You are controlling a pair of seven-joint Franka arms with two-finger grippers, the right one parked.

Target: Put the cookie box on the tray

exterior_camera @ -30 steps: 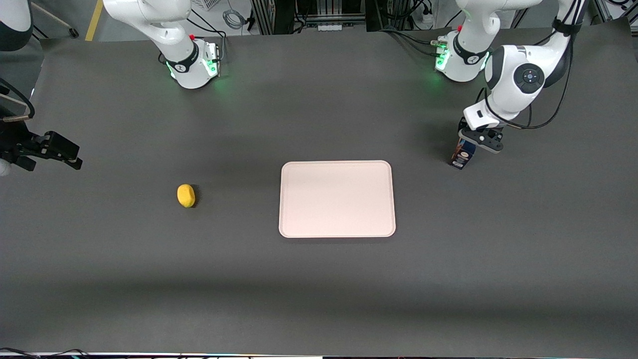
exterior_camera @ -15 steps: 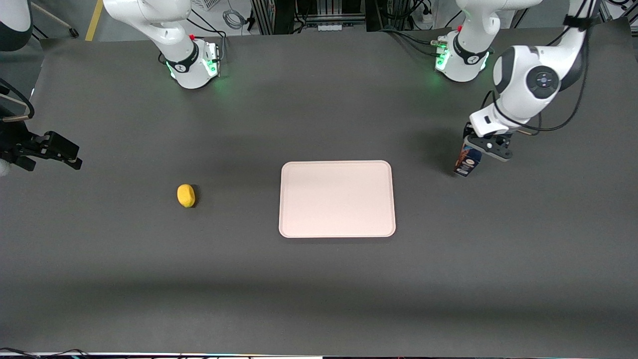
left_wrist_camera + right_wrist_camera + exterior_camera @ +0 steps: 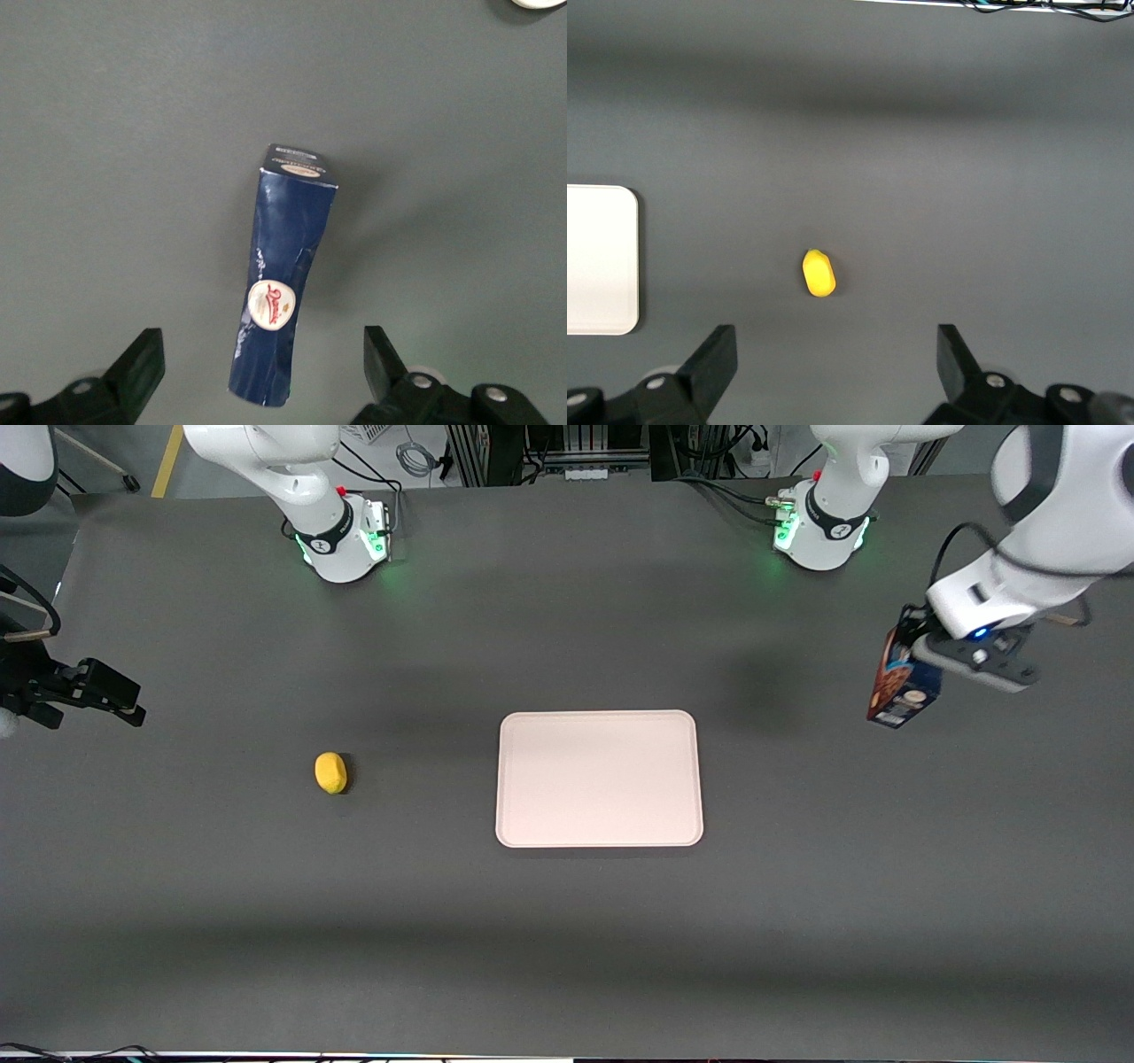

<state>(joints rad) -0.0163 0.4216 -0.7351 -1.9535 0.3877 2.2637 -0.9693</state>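
One cookie box (image 3: 902, 680) hangs in my gripper (image 3: 921, 657), jaws closed on it, above the worktop (image 3: 567, 921); one tray (image 3: 599, 778), one yellow lump (image 3: 330, 771).

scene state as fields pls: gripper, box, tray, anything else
gripper: toward the working arm's end of the table, shut on the cookie box
cookie box: held off the table, roughly upright
tray: flat on the table, box not on it
other: yellow lump on the table, toward the parked arm's end
task: box not yet placed

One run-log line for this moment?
phase: carry | gripper: shut on cookie box, lifted, working arm's end | tray: no box yet
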